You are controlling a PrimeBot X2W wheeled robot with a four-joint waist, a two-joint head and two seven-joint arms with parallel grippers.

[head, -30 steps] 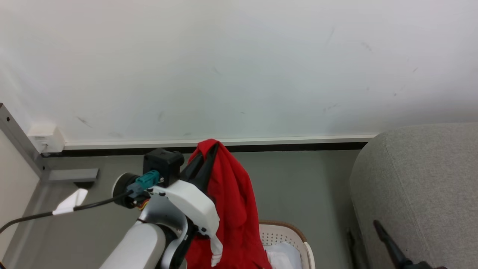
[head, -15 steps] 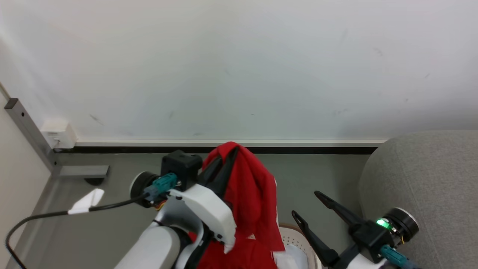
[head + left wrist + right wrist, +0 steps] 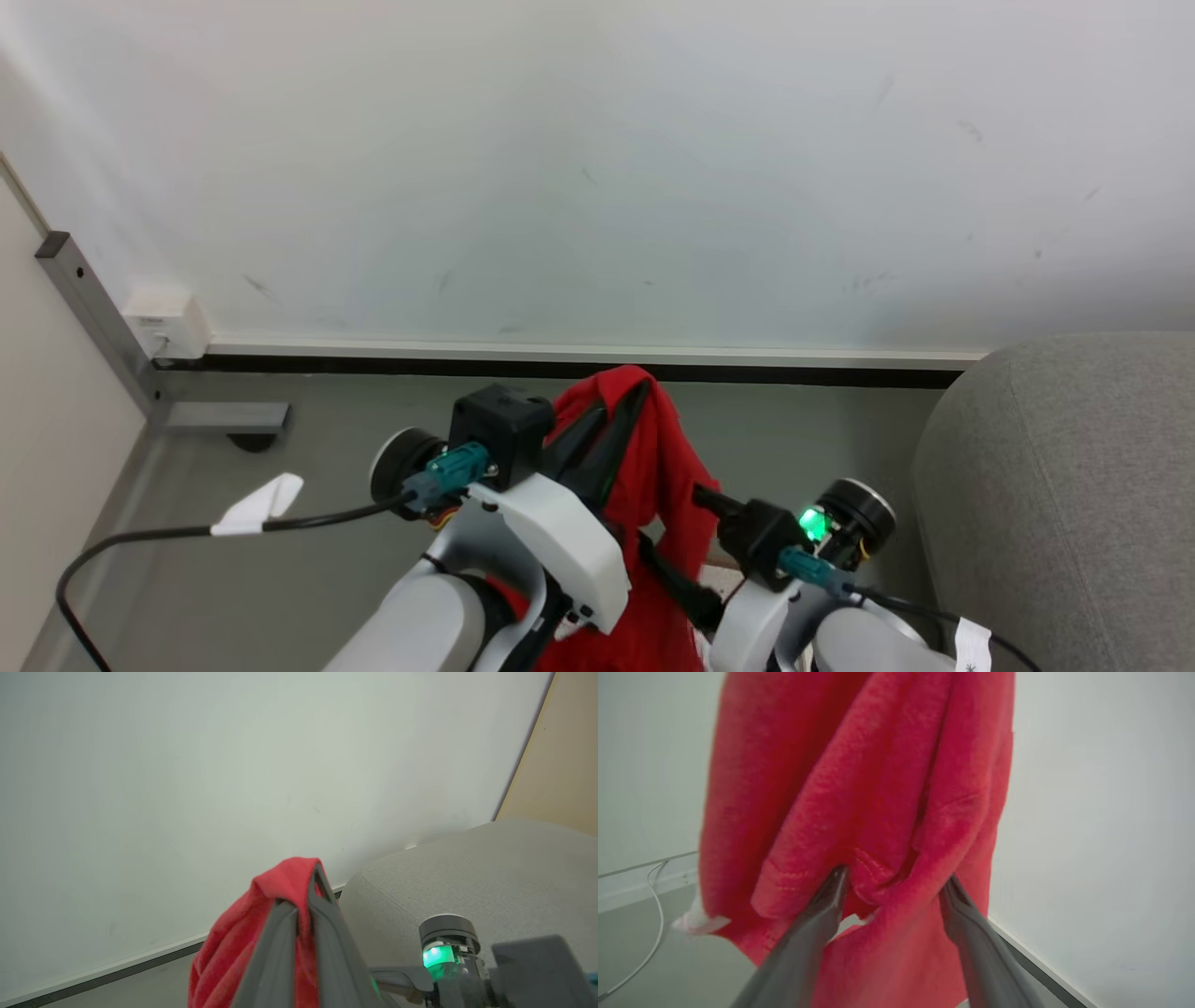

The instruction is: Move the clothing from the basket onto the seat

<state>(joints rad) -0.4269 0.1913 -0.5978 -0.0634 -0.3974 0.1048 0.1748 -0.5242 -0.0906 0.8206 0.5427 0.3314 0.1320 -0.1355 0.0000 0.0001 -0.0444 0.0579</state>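
Left gripper (image 3: 633, 399): I see it pinched shut on the red garment (image 3: 672, 467), held high.
Right gripper (image 3: 892, 884): fingers spread, pressing into that cloth.
Sofa (image 3: 1064, 485): right of both.

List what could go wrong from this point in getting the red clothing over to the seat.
1. The left tool pinches the clothing only at its fingertips, with most of the cloth hanging below. It could slip out on the swing to the seat.
2. The right tool is open around a small fold. Closing there may catch little cloth, or a pull could tug it out of the left tool's pinch.
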